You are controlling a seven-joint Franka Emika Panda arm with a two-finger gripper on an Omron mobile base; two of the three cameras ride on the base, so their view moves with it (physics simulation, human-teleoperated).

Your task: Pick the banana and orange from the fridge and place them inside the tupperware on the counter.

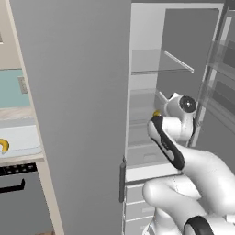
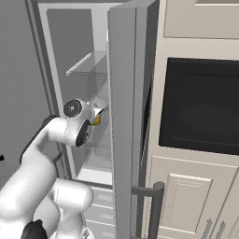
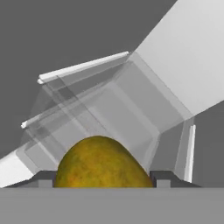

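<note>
**Orange pinched inside fridge: risks on the way out**

Orange (image 3: 101, 162) sits between the 2 fingertips (image 3: 43, 179), jaws closed against its sides; gripper (image 2: 97, 116) is inside the fridge (image 1: 73, 114), over a clear shelf (image 1: 160, 69) near its front edge. Banana (image 1: 3, 145) already lies in the tupperware (image 1: 20, 137) on the counter (image 1: 18, 158).

Risks, as judged:
- Round skin, narrow contact: orange could roll out and drop.
- Withdrawal path passes shelf edge and door (image 2: 123, 116); a bump could dislodge it.
</note>
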